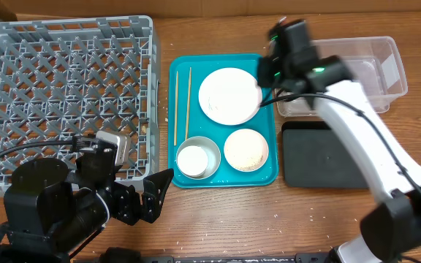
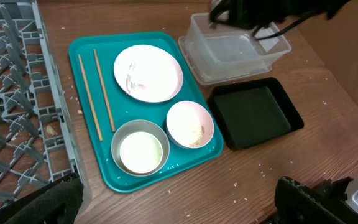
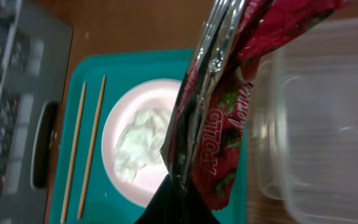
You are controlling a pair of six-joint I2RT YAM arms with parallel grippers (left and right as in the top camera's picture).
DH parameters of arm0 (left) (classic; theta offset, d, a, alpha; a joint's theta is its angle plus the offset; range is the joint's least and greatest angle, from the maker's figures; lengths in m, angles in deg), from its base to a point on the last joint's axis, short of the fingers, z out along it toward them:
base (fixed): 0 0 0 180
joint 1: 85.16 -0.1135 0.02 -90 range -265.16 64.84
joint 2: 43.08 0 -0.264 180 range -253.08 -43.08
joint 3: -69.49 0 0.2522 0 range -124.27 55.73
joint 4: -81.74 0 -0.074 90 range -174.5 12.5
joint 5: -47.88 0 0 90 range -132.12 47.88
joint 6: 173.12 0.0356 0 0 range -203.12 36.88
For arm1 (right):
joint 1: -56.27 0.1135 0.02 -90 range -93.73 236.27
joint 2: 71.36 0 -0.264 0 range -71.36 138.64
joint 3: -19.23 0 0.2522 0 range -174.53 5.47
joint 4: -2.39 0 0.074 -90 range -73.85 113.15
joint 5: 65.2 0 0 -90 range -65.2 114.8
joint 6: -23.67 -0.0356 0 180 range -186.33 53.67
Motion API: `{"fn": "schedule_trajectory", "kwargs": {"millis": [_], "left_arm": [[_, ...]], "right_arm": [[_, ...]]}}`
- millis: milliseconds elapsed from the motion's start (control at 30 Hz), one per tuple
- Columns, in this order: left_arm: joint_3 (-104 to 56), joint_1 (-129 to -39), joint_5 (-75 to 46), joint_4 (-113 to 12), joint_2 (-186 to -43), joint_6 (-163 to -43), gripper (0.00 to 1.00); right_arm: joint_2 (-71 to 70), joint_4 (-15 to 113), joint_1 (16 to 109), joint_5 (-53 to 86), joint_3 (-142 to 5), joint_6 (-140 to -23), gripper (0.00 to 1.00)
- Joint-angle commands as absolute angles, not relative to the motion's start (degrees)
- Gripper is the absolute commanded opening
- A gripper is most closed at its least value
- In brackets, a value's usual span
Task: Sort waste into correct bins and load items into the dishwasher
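My right gripper (image 3: 179, 202) is shut on the red-and-silver wrapper (image 3: 229, 106) and holds it above the teal tray's right edge, beside the clear tub (image 1: 357, 73). The black tray (image 1: 324, 153) lies in front of the tub. The white plate (image 1: 229, 96) carries the crumpled napkin (image 3: 138, 143). The white bowl (image 1: 246, 149) holds rice. The metal bowl (image 1: 197, 159) and two chopsticks (image 1: 182, 106) also lie on the teal tray. The grey dish rack (image 1: 64, 95) stands at the left. My left gripper (image 2: 179, 208) is open and empty, over the table in front of the tray.
The teal serving tray (image 1: 269, 175) sits mid-table between the rack and the two bins. Loose rice grains (image 2: 263, 168) are scattered on the wood in front of the tray. The right arm (image 1: 364, 139) reaches across the black tray.
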State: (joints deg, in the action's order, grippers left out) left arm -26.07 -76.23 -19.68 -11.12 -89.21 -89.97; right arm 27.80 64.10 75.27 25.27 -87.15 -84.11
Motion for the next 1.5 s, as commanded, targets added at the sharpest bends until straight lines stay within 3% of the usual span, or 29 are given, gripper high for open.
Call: {"fn": "schedule_trajectory", "kwargs": {"millis": [0, 133, 167, 233, 267, 333, 467, 600, 733, 833, 1067, 1167, 1267, 1333, 1467], "left_arm": [[-26.53, -76.12, -20.07, -10.99, -89.23, -88.66, 1.0], [-26.53, -76.12, -20.07, -10.99, -89.26, -88.66, 1.0], [-26.53, -76.12, -20.07, -10.99, -89.26, -88.66, 1.0], [-26.53, -76.12, -20.07, -10.99, -89.26, -88.66, 1.0], [-26.53, -76.12, -20.07, -10.99, -89.26, -88.66, 1.0], [-26.53, -76.12, -20.07, -10.99, -89.26, -88.66, 1.0], [-26.53, -76.12, -20.1, -10.99, -89.26, -88.66, 1.0], [-26.53, -76.12, -20.07, -10.99, -89.26, -88.66, 1.0], [-26.53, -76.12, -20.07, -10.99, -89.26, -88.66, 1.0], [-26.53, -76.12, -20.07, -10.99, -89.26, -88.66, 1.0], [-26.53, -76.12, -20.07, -10.99, -89.26, -88.66, 1.0], [-26.53, -76.12, -20.07, -10.99, -89.26, -88.66, 1.0], [-26.53, -76.12, -20.1, -10.99, -89.26, -88.66, 1.0], [-26.53, -76.12, -20.07, -10.99, -89.26, -88.66, 1.0], [-26.53, -76.12, -20.1, -10.99, -89.26, -88.66, 1.0]], "right_arm": [[30.03, 64.86, 70.73, 30.17, -86.6, -85.92, 0.07], [33.81, 65.14, 66.77, 32.07, -85.71, -83.71, 0.23], [34.29, 65.45, 66.25, 32.07, -85.71, -82.4, 0.32], [34.31, 65.8, 65.81, 31.04, -85.75, -80.02, 0.69], [33.87, 66.17, 65.83, 29.84, -86.01, -78.8, 0.78], [33.15, 66.65, 65.85, 25.73, -86.95, -77.07, 0.79], [32.12, 65.38, 67.78, 10.56, -87.52, -76.3, 0.63], [32.78, 63.05, 73.39, 7.35, -87.5, -75.98, 0.61], [35.18, 58.91, 81.33, 13.58, -87.48, -75.01, 0.7], [39.45, 55.79, 86.51, 24.88, -87.48, -75.04, 0.92], [50.92, 48.42, 88.91, 34.34, -87.48, -75.06, 0.95], [54.2, 46.17, 87.99, 34.21, -87.48, -75.3, 0.93], [55.69, 46.08, 87.62, 34.21, -87.48, -75.28, 0.34], [55.51, 46.96, 87.64, 34.23, -87.52, -75.23, 0.07], [51.82, 50.24, 87.62, 34.21, -87.63, -75.28, 0.04]]}}
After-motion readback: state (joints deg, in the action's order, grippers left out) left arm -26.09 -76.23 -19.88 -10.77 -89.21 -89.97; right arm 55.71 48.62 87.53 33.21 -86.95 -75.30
